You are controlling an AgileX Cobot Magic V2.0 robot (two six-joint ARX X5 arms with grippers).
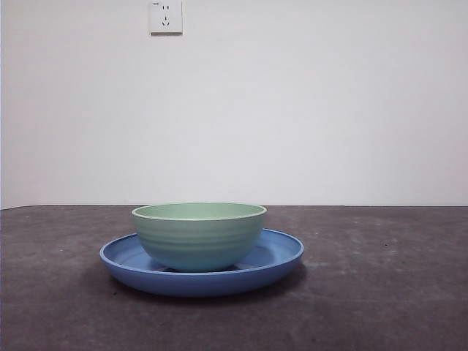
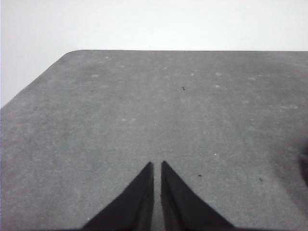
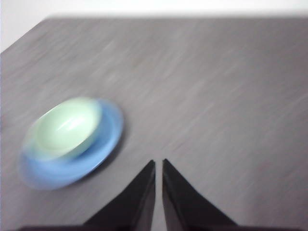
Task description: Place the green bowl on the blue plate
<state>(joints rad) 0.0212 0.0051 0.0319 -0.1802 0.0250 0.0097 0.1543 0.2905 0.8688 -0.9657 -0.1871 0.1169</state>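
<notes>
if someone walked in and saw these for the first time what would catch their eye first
The green bowl sitting upright inside the blue plate stands out at once, near the middle of the dark grey table against a plain white wall. Higher up, a white wall socket is the only other mark. Both the left gripper and the right gripper are shut and hold nothing, away from the dishes.

front view: even, soft, diffuse lighting; sharp focus. soft shadow on the table [image 1: 380, 292] beneath the blue plate [image 1: 201, 281]. faint sheen on the green bowl [image 1: 199, 235] wall. left wrist view: sharp, slightly washed out toward the pale background. right wrist view: strong motion blur; bowl and plate edges smeared, table texture streaked.
</notes>
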